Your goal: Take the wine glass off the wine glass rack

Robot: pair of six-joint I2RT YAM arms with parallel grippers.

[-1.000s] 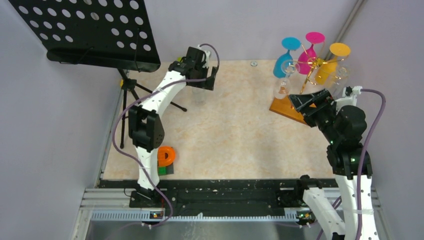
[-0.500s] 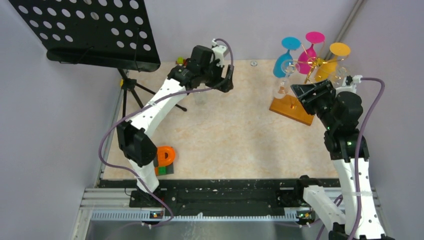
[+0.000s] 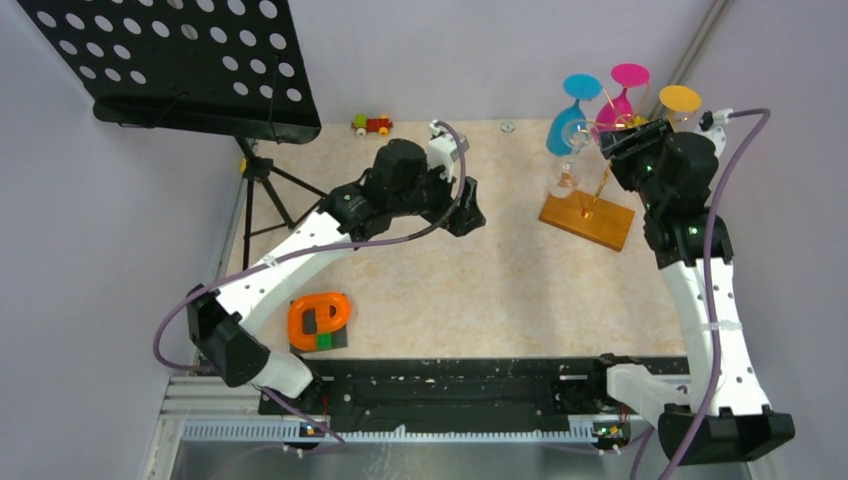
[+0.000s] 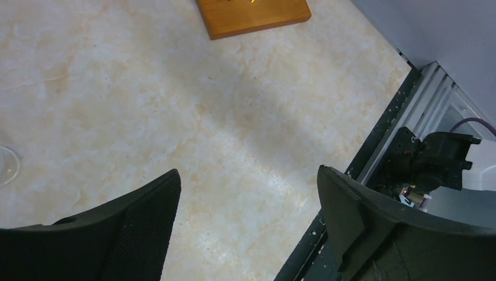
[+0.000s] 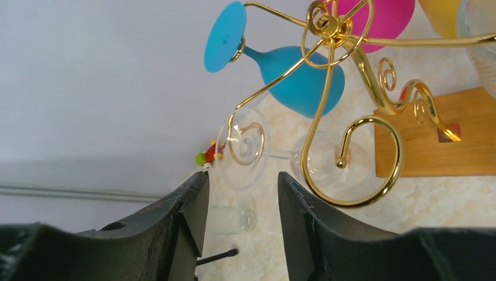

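Gold wine glass rack (image 5: 365, 73), orange-brown base (image 5: 433, 146); blue glass (image 5: 301, 76).

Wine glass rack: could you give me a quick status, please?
Left claw open, away. Right claw open, facing clear wine glass on rack. Nothing between.

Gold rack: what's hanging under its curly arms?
A blue glass, a pink one, a yellow one and two clear ones. The right end effector covers anything else from above.

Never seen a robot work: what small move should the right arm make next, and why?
Probably ease the right tool forward to straddle the clear glass at its stem: the tool is open and empty, and that glass hangs just ahead on the gold rack.
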